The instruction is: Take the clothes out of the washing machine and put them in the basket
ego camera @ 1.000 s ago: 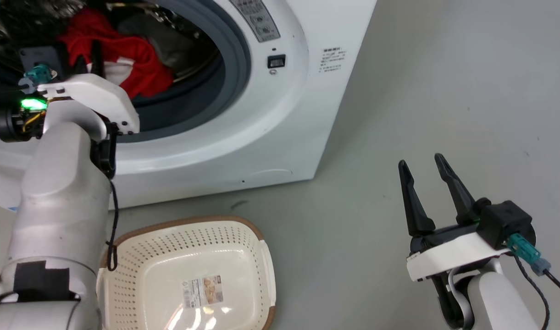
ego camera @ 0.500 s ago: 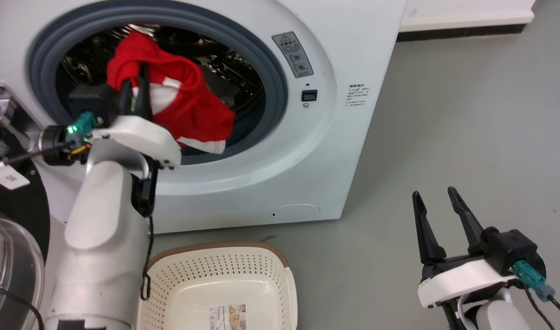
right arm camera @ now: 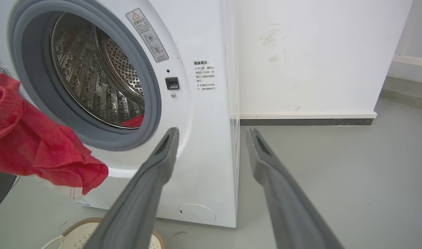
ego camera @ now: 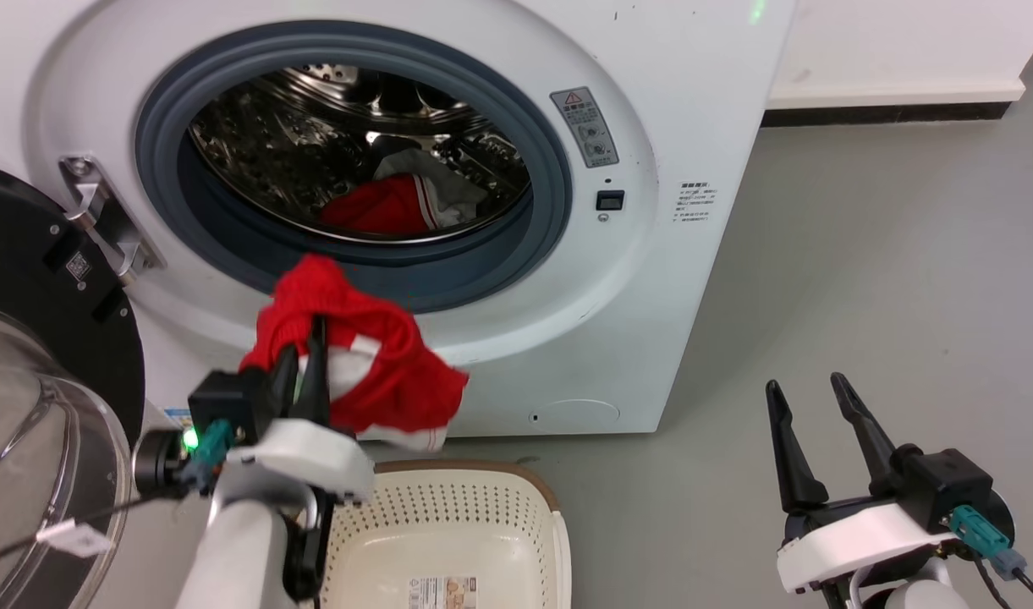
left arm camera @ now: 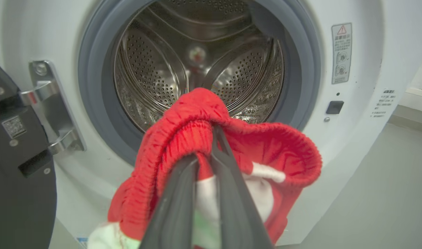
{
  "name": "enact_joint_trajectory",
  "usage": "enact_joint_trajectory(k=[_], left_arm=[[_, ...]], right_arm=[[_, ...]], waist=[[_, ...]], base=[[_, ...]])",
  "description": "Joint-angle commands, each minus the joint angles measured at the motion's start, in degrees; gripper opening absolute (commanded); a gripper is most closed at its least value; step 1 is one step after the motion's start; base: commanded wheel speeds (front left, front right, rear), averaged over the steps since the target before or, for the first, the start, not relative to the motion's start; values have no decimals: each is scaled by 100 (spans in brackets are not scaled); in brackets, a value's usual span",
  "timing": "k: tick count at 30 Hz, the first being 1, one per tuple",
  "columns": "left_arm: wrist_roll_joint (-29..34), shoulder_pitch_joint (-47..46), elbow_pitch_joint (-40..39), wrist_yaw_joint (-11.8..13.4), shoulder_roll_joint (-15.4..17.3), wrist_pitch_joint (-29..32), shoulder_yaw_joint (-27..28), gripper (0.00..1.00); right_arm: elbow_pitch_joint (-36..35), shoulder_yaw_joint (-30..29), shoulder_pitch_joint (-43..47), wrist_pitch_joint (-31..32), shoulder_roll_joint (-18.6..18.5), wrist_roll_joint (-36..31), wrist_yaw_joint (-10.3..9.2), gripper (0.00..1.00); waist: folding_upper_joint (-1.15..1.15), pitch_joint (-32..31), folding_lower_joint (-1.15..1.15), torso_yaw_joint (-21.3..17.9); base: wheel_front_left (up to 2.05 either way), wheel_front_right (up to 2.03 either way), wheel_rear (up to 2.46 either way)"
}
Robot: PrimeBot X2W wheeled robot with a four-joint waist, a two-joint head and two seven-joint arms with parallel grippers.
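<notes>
Nearest, low in the head view: basket (ego camera: 448, 507) on the floor just before the washing machine (ego camera: 668, 101), nothing seen in it. Just above its far rim, left gripper (ego camera: 306, 347) pinched shut on a red garment (ego camera: 381, 372), cloth bunched over the fingertips, hem hanging close over that rim. Basket below and slightly right of the grip, so probably a short drop down and inward, then release. Off right, right gripper (ego camera: 804, 382) spread, empty, well apart. Farthest, in the drum, more red and white clothes (ego camera: 381, 211).
</notes>
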Motion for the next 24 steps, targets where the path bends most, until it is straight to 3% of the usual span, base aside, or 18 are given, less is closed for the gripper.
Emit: enact_joint_trajectory(k=[1, 6, 11, 24], left_arm=[[-68, 279, -204, 66, -46, 78, 13, 0], [-170, 892, -420, 225, -122, 348, -46, 0], [-321, 1094, 46, 345, -213, 448, -158, 0], [-633, -512, 2432, 308, -273, 41, -163, 0]], right_arm=[[-62, -8, 23, 28, 1, -24, -2, 100], [-179, 18, -121, 64, 1, -67, -2, 100], [-250, 115, -406, 60, 2, -53, -2, 100], [-179, 337, -1354, -40, 2, 23, -2, 100]], waist=[[0, 86, 1, 45], [0, 439, 1, 154], [0, 1076, 1, 118], [0, 2825, 1, -134]], base=[[0, 0, 0], [0, 0, 0], [0, 0, 0], [0, 0, 0]])
